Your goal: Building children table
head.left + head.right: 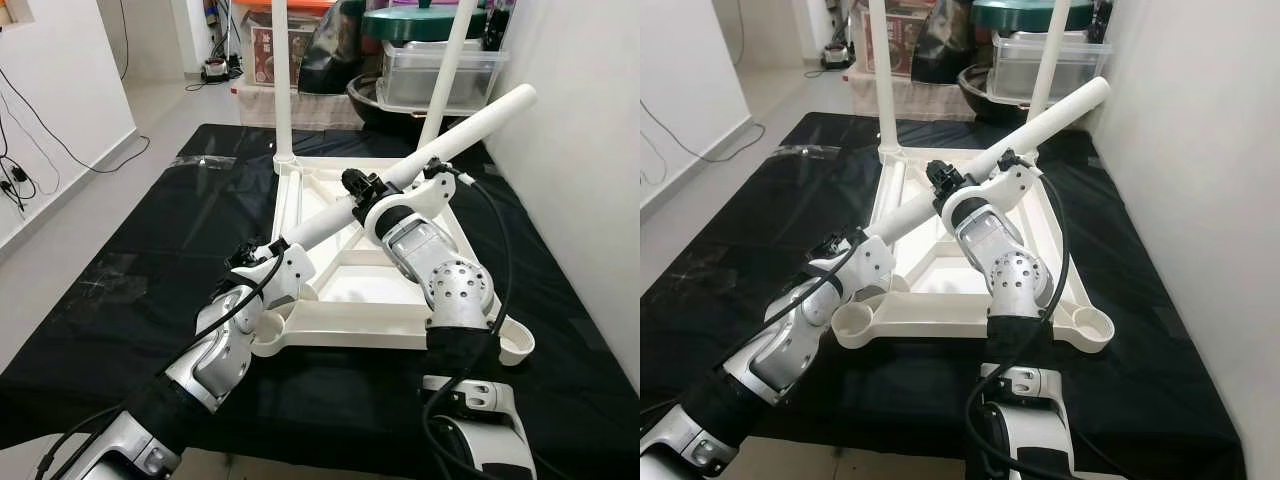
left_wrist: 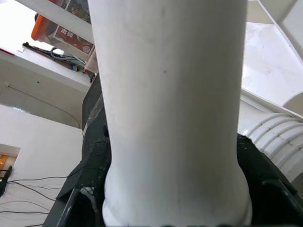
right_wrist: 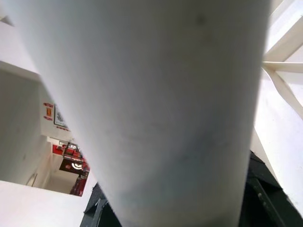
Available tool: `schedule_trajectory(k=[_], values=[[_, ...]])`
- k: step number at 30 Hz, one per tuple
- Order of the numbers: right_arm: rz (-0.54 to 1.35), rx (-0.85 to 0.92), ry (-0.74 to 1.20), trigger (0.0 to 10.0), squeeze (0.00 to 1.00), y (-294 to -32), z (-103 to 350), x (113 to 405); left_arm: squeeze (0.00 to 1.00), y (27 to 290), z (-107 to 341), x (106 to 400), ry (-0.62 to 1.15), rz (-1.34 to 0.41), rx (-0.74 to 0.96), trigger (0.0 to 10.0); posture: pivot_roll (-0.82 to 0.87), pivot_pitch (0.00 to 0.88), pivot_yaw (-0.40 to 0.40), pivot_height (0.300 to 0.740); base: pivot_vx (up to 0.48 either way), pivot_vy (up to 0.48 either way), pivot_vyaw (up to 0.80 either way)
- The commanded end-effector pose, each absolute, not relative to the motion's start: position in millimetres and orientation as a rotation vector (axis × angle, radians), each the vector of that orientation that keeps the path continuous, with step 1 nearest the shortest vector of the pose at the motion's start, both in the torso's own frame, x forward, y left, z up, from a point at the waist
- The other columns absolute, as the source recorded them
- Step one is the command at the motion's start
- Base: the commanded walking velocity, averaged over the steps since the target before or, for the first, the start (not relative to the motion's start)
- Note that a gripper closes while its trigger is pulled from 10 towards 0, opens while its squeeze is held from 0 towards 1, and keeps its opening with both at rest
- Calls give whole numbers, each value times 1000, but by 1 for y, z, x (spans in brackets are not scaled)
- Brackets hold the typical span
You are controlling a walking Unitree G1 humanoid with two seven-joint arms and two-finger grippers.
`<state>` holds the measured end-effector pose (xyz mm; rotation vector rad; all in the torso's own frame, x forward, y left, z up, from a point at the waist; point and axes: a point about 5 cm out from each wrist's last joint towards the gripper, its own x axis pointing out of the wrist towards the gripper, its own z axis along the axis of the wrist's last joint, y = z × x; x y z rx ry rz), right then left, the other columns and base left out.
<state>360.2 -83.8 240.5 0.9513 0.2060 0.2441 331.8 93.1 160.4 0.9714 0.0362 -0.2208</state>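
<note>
A white table top [image 1: 345,290] lies upside down on the black cloth, with two white legs [image 1: 282,80] standing upright in its far corner sockets. A third long white leg [image 1: 450,140] is held at a slant above the frame, its high end toward the right wall. My left gripper [image 1: 262,254] is shut on the leg's low end, just above the near-left socket [image 1: 268,335]. My right gripper [image 1: 362,188] is shut on the leg near its middle. Both wrist views show the leg [image 2: 170,118] pressed between black fingers [image 2: 90,179].
The near-right socket [image 1: 515,345] sits open by the cloth's right side. A white wall [image 1: 590,150] runs close along the right. Plastic boxes [image 1: 440,70] and a dark bowl are stacked behind the table top. Cables trail on the floor at the left [image 1: 20,180].
</note>
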Motion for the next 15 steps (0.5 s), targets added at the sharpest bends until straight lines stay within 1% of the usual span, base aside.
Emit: schedule_trajectory(k=[1,2,3,4,5,7,13,15], values=[[460,1125,351,0,0,-5,238,334,24,89,157,332,28,-224,1013,10000,62,0,-67,740,0,0,0],[457,1121,338,0,0,-8,240,335,824,99,159,334,29,-182,1001,10000,60,0,-68,740,0,0,0],[451,1113,320,0,0,-12,242,337,1000,109,159,334,39,-161,982,10000,60,0,-68,740,0,0,0],[451,1113,320,0,0,-12,242,337,1000,109,159,334,39,-161,982,10000,60,0,-68,740,0,0,0],[446,1108,309,0,0,-15,243,338,1000,121,160,333,55,-133,983,10000,68,0,-71,740,0,0,0],[441,1102,299,0,0,-20,243,341,1000,134,159,329,80,-116,970,10000,68,0,-71,740,0,0,0],[438,1093,291,0,0,-24,244,342,1000,140,160,323,85,-116,940,10000,76,0,-74,740,0,0,0],[426,1055,252,0,0,-32,247,348,1000,141,162,310,81,-145,851,10000,85,0,-75,740,0,0,0]])
